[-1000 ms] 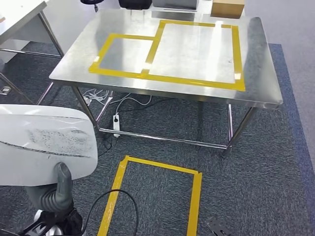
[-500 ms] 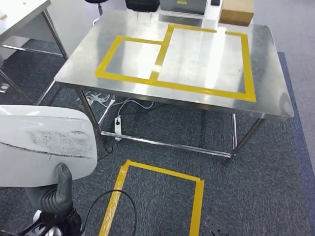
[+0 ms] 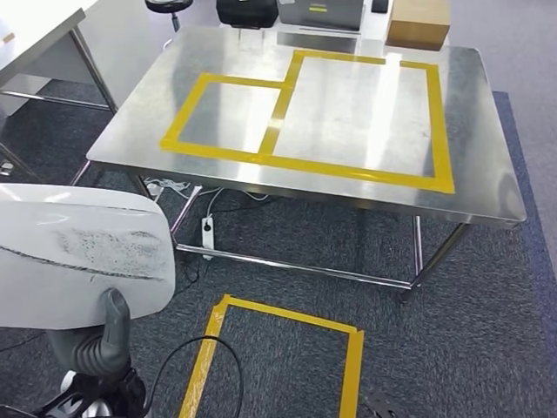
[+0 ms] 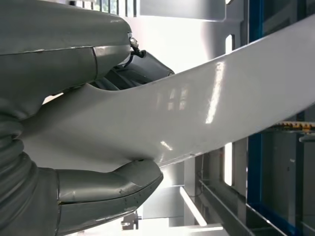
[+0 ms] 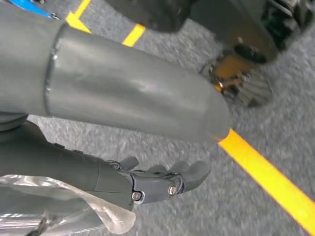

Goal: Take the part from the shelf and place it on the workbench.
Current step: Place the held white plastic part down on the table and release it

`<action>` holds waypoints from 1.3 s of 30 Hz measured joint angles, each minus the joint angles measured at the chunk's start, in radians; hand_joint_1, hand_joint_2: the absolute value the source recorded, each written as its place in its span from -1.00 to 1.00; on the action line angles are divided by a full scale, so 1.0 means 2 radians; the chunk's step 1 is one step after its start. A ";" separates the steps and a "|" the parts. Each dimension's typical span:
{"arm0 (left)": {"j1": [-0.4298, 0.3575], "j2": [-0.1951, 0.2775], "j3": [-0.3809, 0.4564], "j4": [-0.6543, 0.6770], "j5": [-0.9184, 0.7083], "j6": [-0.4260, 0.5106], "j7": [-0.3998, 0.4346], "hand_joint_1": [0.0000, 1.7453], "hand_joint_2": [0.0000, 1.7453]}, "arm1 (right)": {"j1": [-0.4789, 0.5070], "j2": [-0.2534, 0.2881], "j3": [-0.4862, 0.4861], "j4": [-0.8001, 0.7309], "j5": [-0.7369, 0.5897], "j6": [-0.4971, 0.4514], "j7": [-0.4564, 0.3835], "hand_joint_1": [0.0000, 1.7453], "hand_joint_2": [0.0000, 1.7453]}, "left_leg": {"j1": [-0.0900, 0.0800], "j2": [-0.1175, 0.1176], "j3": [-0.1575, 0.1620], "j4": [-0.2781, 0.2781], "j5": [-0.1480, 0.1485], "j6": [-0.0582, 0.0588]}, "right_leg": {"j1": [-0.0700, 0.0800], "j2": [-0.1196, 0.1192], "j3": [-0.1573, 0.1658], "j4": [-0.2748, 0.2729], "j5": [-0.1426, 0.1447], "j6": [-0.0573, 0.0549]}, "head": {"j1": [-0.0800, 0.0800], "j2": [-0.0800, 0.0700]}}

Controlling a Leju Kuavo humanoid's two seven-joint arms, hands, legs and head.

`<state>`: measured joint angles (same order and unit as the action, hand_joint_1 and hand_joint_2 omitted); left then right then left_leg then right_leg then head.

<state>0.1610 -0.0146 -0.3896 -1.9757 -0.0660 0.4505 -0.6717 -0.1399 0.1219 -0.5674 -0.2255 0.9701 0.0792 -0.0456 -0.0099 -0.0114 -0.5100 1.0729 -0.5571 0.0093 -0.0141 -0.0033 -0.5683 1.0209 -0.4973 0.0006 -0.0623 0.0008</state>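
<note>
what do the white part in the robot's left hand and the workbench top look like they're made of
White part: likely glossy painted or moulded plastic; sharp window reflections in the left wrist view, dark scuffs in the head view. Workbench: apparently brushed stainless steel, silvery with soft glare, marked with yellow tape.

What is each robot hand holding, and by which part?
The left hand grips the white part at its edge, thumb on top. The right hand holds nothing.

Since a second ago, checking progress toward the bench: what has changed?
The whole view shifted, so the camera moved; the workbench itself did not. The left robot hand keeps gripping the white part. The right robot hand hangs open above the carpet.
</note>
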 joint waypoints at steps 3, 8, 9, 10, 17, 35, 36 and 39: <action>0.000 0.000 0.000 0.000 0.000 0.000 0.000 1.00 1.00 | -0.002 0.000 0.000 0.000 0.000 -0.001 -0.001 -1.00 -1.00 | 0.005 0.001 -0.047 0.079 -0.033 -0.009 | -0.001 0.000 0.012 -0.001 -0.009 -0.003 | -0.003 0.000; 0.002 0.001 0.000 0.000 0.003 0.000 -0.001 1.00 1.00 | 0.001 0.001 0.000 0.000 0.000 0.000 -0.001 -1.00 -1.00 | 0.010 0.002 -0.072 0.047 0.022 -0.012 | -0.004 0.001 0.038 -0.001 -0.032 0.003 | -0.003 0.000; 0.002 0.001 0.000 0.000 0.004 0.000 -0.001 1.00 1.00 | 0.000 0.001 0.000 0.000 0.000 0.000 -0.001 -1.00 -1.00 | 0.008 0.003 -0.068 0.023 0.036 -0.011 | -0.004 0.002 0.044 -0.002 -0.037 0.005 | -0.003 0.000; 0.002 0.001 0.000 0.000 0.004 0.000 -0.001 1.00 1.00 | 0.000 0.001 0.000 0.000 0.000 0.000 -0.001 -1.00 -1.00 | 0.007 0.004 -0.064 0.006 0.045 -0.009 | -0.004 0.001 0.047 -0.002 -0.041 0.009 | -0.004 0.000; 0.006 -0.001 0.001 -0.001 0.007 -0.002 -0.001 1.00 1.00 | -0.002 0.001 0.001 0.000 -0.001 -0.001 0.000 -1.00 -1.00 | 0.006 0.003 -0.042 -0.017 0.040 0.015 | -0.003 0.000 0.020 0.059 -0.057 0.025 | 0.003 0.000; 0.006 -0.001 0.005 0.000 0.007 -0.007 -0.001 1.00 1.00 | 0.001 0.001 0.005 0.000 -0.002 -0.003 0.004 -1.00 -1.00 | 0.006 0.001 -0.076 0.114 -0.041 -0.009 | 0.002 0.001 0.004 0.000 -0.006 -0.003 | 0.001 0.000; 0.006 0.000 0.005 0.000 0.007 -0.007 -0.001 1.00 1.00 | 0.002 0.001 0.005 0.000 -0.002 -0.002 0.004 -1.00 -1.00 | 0.008 0.002 -0.084 0.116 -0.036 -0.010 | 0.001 0.001 0.008 0.000 -0.009 -0.002 | 0.001 0.000; 0.007 0.000 0.005 0.000 0.007 -0.007 -0.001 1.00 1.00 | 0.003 0.001 0.005 0.000 -0.002 -0.002 0.004 -1.00 -1.00 | 0.011 0.003 -0.068 0.043 0.023 -0.013 | -0.002 0.002 0.024 0.000 -0.021 0.004 | 0.001 0.000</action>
<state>0.1746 -0.0151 -0.3796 -1.9762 -0.0511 0.4368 -0.6737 -0.1338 0.1234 -0.5570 -0.2251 0.9664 0.0752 -0.0370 0.0114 -0.0062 -0.6457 1.1592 -0.5105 -0.0173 -0.0175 0.0000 -0.5205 1.0203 -0.5387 0.0088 -0.0607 0.0007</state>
